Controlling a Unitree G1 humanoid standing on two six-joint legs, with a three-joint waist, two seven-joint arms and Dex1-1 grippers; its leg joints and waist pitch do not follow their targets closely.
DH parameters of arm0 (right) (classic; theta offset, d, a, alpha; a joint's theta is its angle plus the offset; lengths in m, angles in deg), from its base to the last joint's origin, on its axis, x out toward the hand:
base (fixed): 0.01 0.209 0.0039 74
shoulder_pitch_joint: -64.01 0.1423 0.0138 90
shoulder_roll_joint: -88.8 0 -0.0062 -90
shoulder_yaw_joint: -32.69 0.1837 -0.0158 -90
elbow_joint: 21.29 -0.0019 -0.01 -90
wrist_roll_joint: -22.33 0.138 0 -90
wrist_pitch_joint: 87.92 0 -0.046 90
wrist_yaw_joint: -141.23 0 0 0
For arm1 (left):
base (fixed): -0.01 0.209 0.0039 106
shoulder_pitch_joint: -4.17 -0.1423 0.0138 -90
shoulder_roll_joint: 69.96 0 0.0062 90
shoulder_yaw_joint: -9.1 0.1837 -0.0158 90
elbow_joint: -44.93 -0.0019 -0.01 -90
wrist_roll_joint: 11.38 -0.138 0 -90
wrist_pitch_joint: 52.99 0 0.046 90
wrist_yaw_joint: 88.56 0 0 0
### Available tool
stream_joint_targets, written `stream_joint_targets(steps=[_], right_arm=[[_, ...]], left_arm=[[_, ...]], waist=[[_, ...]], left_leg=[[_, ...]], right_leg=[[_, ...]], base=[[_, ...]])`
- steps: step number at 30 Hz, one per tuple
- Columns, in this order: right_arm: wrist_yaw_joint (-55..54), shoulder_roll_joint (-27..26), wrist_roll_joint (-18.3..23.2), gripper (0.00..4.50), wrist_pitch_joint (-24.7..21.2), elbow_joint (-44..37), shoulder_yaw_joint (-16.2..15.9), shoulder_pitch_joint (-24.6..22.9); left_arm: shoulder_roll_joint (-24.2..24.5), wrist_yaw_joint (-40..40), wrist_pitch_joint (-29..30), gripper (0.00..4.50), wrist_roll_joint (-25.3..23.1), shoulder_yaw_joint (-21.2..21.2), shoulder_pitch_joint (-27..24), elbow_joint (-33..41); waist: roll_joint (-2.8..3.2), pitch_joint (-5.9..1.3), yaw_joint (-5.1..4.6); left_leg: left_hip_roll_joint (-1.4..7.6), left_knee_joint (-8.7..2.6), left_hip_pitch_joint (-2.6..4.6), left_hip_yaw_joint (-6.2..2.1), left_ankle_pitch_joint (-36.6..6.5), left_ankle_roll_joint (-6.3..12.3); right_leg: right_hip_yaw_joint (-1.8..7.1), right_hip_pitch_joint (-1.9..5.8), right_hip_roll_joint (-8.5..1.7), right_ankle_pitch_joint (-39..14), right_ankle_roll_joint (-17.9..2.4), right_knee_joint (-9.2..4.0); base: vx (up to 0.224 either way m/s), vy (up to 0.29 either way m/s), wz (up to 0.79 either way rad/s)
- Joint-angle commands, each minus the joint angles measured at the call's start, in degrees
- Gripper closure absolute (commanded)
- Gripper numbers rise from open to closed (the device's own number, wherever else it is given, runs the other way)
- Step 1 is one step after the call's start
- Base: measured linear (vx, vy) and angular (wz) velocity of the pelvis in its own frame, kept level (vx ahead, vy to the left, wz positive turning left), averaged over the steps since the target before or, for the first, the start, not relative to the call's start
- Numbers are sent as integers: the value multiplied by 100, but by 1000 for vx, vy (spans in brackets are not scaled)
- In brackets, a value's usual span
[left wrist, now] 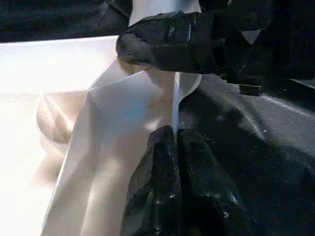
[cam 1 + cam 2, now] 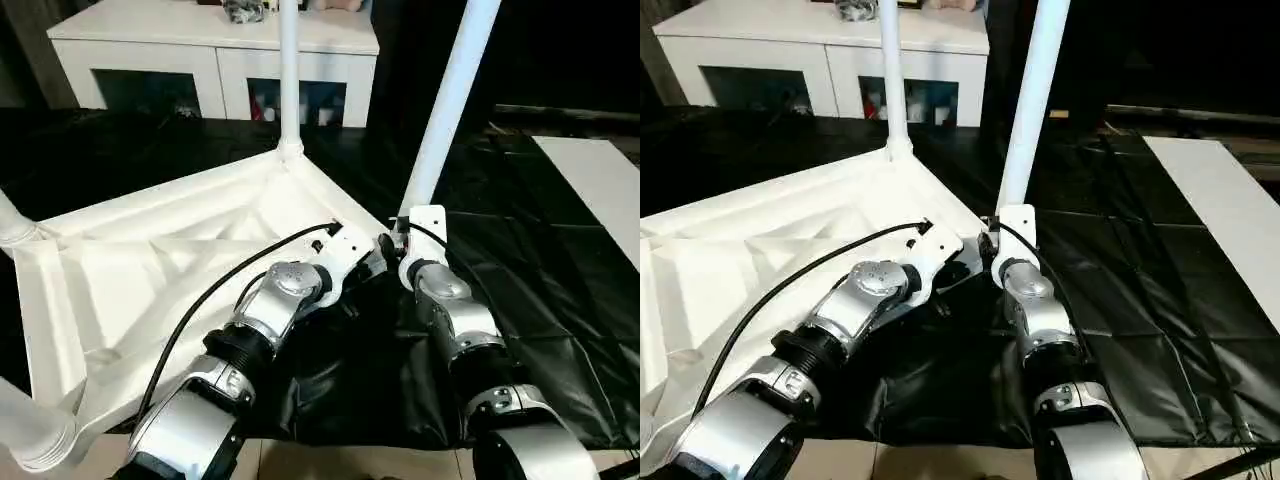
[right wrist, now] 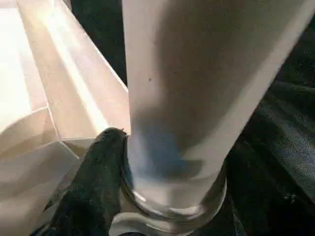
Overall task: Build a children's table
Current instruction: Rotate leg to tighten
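Note:
The children's table lies upside down on a black sheet, its ribbed white top facing up. One leg stands upright in the far corner socket. Two more legs show at the left edge and at the near left corner. A fourth leg leans up from the near right corner. My right gripper is closed around its base, with one black finger pressed on the tube just above the socket. My left gripper is shut on the top's thin rim beside that corner.
A white cabinet with glass doors stands at the back. The black sheet spreads out to the right, with a white board at its far right edge. A light floor strip runs along the near edge.

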Motion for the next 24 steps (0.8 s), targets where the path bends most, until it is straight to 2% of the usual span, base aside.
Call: stream_joint_targets(steps=[1,2,3,4,6,7,8,9,10,11,12,13,14,15,17,19,20,21,22,23,24], right_arm=[[346,-273,169,106,97,-262,-223,-99],[368,-180,108,106,159,-429,-245,-165],[476,53,117,84,70,-857,-262,-334],[484,73,114,84,60,-883,-263,-345],[718,592,-51,67,-151,-1399,-318,-578],[718,592,-51,61,-151,-1399,-318,-578],[1058,988,-195,52,-107,-1583,-386,-686],[1058,988,-195,52,-107,-1583,-386,-686],[1825,1466,-186,52,-82,-1832,-508,-844],[1825,1466,-186,52,-82,-1832,-508,-844],[2633,1805,37,52,-31,-2134,-551,-1044],[3183,2041,148,52,125,-2343,-662,-1200],[3655,2251,256,52,238,-2546,-774,-1343],[4010,2419,402,52,243,-2769,-878,-1479],[4501,2676,577,52,229,-3071,-1062,-1680],[4891,2868,741,52,132,-3272,-1198,-1818],[5094,2948,831,52,48,-3361,-1248,-1877],[5220,2977,880,52,7,-3409,-1279,-1900],[5348,2991,907,52,-14,-3462,-1285,-1923],[5378,2994,911,52,-16,-3477,-1285,-1929],[5505,2978,973,52,-58,-3551,-1279,-1945]], left_arm=[[163,329,-219,450,-98,-92,64,-39],[235,160,-301,450,-105,-52,25,25],[395,-98,-452,450,-119,26,-32,121],[405,-111,-449,450,-118,29,-37,129],[611,-487,-441,450,-103,82,-137,283],[611,-487,-441,450,-103,82,-137,283],[731,-768,-498,450,-89,121,-186,368],[731,-768,-498,450,-89,121,-186,368],[888,-1226,-613,450,-30,192,-248,486],[888,-1226,-613,450,-30,192,-248,486],[1037,-1622,-636,450,10,289,-313,612],[1146,-2027,-646,450,103,373,-386,742],[1245,-2401,-671,450,190,452,-454,864],[1337,-2716,-732,450,249,529,-513,975],[1514,-3219,-797,450,334,681,-622,1201],[1671,-3663,-769,450,445,793,-721,1449],[1754,-3907,-718,450,520,838,-773,1606],[1832,-4110,-620,450,603,872,-822,1783],[1900,-4277,-535,450,662,897,-866,1935],[1916,-4313,-514,450,675,902,-877,1973],[1966,-4336,-465,450,676,893,-910,2068]], waist=[[-33,-315,32],[-60,-313,21],[-35,-312,26],[-37,-320,32],[-29,-350,79],[-33,-365,100],[-20,-376,111],[-13,-365,142],[32,-360,177],[3,-369,197],[34,-372,210],[20,-372,239],[54,-368,273],[43,-361,280],[58,-352,283],[51,-314,271],[55,-297,270],[17,-292,271],[46,-285,288],[25,-279,294],[40,-262,319]], left_leg=[[33,-474,-13,3,-2000,200],[31,-482,-47,-3,-1939,219],[36,-497,-85,-18,-1803,213],[47,-485,-57,-11,-1759,212],[68,-446,1,24,-1518,246],[69,-427,12,36,-1387,278],[59,-407,-27,57,-1172,372],[53,-386,-68,63,-1040,418],[55,-381,-43,67,-1040,431],[57,-370,-41,71,-1009,460],[59,-358,-36,82,-957,533],[67,-353,-37,80,-939,573],[80,-348,-38,74,-903,646],[85,-352,-43,72,-933,693],[94,-370,-34,67,-1058,688],[111,-401,-27,71,-1349,601],[127,-429,5,59,-1684,449],[131,-437,11,62,-1734,412],[145,-444,51,64,-1834,344],[147,-446,60,69,-1858,324],[150,-449,94,80,-1974,267]], right_leg=[[134,209,-197,-2172,-784,-393],[132,232,-198,-2127,-781,-383],[120,269,-208,-2222,-701,-380],[133,247,-213,-2153,-722,-381],[161,215,-195,-1668,-899,-333],[168,224,-187,-1405,-988,-304],[178,242,-169,-950,-1146,-235],[181,254,-169,-773,-1188,-215],[187,242,-173,-677,-1266,-200],[186,266,-172,-582,-1293,-191],[201,262,-175,-344,-1406,-153],[200,284,-180,-266,-1431,-153],[207,295,-187,-107,-1502,-123],[203,318,-191,-75,-1533,-128],[196,305,-196,-273,-1565,-140],[193,283,-196,-803,-1480,-198],[195,261,-208,-1397,-1370,-246],[200,252,-206,-1512,-1336,-258],[216,208,-205,-1643,-1312,-268],[218,190,-201,-1702,-1297,-281],[226,150,-188,-1817,-1282,-297]], base=[[0,0,0],[0,0,0],[0,0,0],[0,0,0],[0,0,0],[52,-18,8],[0,0,0],[0,0,0],[0,0,0],[0,0,0],[0,0,0],[0,0,0],[0,0,0],[0,0,0],[0,0,0],[0,0,0],[0,0,0],[0,0,0],[0,0,0],[0,0,0],[0,0,0]])
